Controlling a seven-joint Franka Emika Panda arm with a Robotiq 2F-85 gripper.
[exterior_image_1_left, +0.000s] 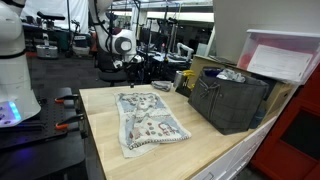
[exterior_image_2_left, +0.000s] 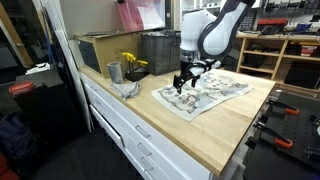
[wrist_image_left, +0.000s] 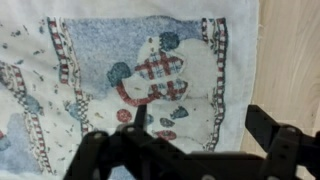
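While hovering with claw (exterior_image_2_left: 182, 86) spread wide and empty over the printed cloth (exterior_image_2_left: 210, 96) lying flat on the tabletop (exterior_image_2_left: 205, 138), descend straight, pinch the hem (wrist_image_left: 252, 60) at wrist-view 3 o'clock, no scraping.

The towel (exterior_image_1_left: 150, 120) lay spread flat on the wooden desk (exterior_image_1_left: 222, 152), roughly rectangular, with light wrinkles and a rumpled corner at 7 o'clock. It was pale cloth printed in blue-grey, with snowman-like figures in red plaid and checked border stripes. In the wrist view one figure sat near centre, with a border stripe at 3 o'clock.
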